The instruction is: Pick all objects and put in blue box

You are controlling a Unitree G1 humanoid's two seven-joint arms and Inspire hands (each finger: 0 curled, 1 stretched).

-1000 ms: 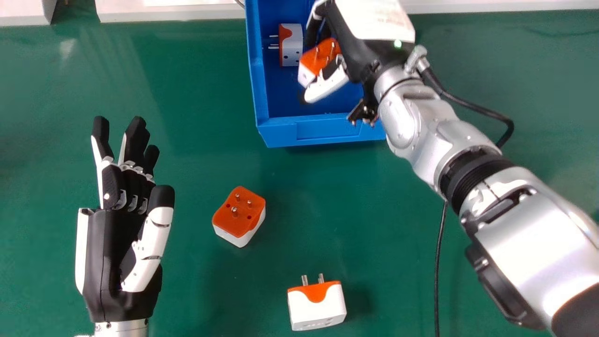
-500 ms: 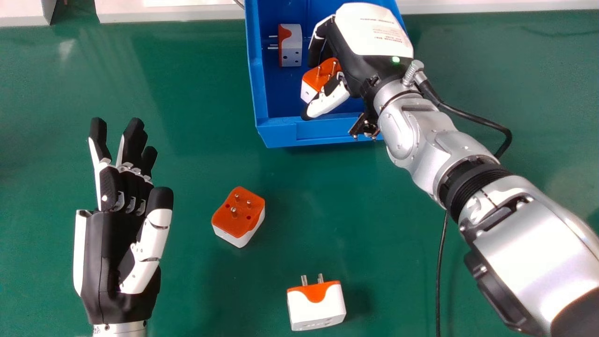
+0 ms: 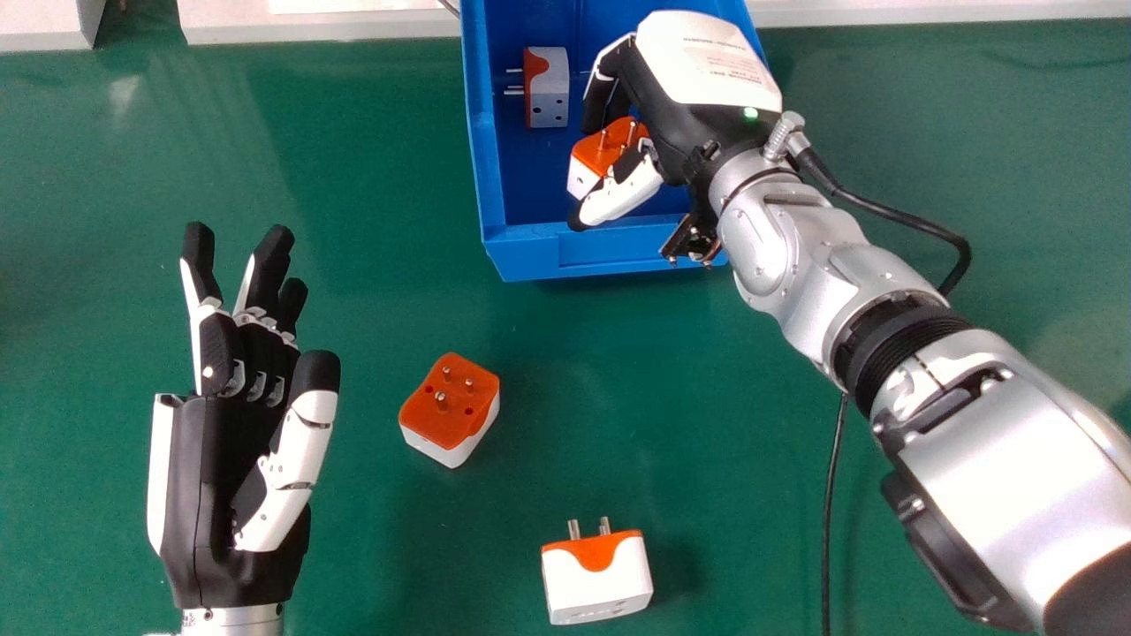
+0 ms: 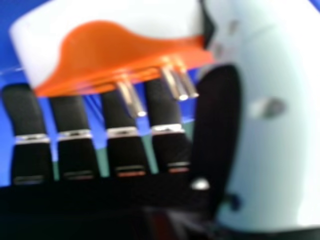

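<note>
Over the inside of the blue box (image 3: 610, 252), my right hand (image 3: 676, 106) is shut on an orange-and-white plug adapter (image 3: 583, 168), held between thumb and fingers with pins showing. In the right hand view the adapter (image 4: 120, 52) lies across the fingers beside the thumb of my right hand (image 4: 270, 145). Another adapter (image 3: 550, 88) rests in the box near its left wall. On the green table, one adapter (image 3: 451, 406) has its pins up, and a second (image 3: 599, 579) lies nearer the front with pins pointing away. My left hand (image 3: 199, 477) is open at the left, apart from them.
The green table (image 3: 398, 221) surrounds the box. A black cable (image 3: 831, 521) runs down the table beneath the silver right forearm, and another loops from the right wrist. White panels (image 3: 327, 22) border the far edge.
My right hand has come lower in the head view, towards the box's near wall, with the adapter still in its grasp. My left hand has drifted slightly to the right.
</note>
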